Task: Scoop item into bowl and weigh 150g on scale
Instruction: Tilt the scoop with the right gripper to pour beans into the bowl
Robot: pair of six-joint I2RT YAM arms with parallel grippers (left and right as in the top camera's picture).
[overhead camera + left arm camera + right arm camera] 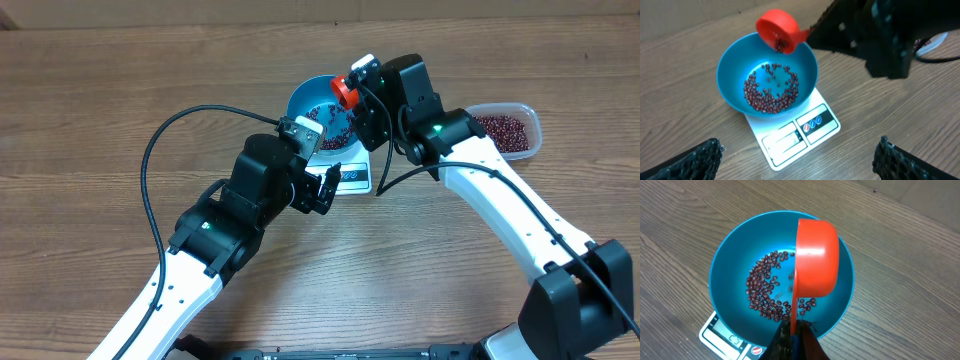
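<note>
Tipping the round red plastic scoop (815, 255) it grips, the right gripper (792, 335) spills dark red-brown beans (765, 292) into the deep bright-blue bowl (727, 260) on the flat white scale (800, 135) toward the bench's far edge, where a fast dump risks overshooting the weight, while the left gripper (318, 190) gapes empty.

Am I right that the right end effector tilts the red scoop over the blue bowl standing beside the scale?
Not quite: the blue bowl stands on the scale, not beside it, as the left wrist view shows; the right end effector does tilt the red scoop over it.

Overhead looks straight down; both wrist views share the bowl (732, 70)
</note>
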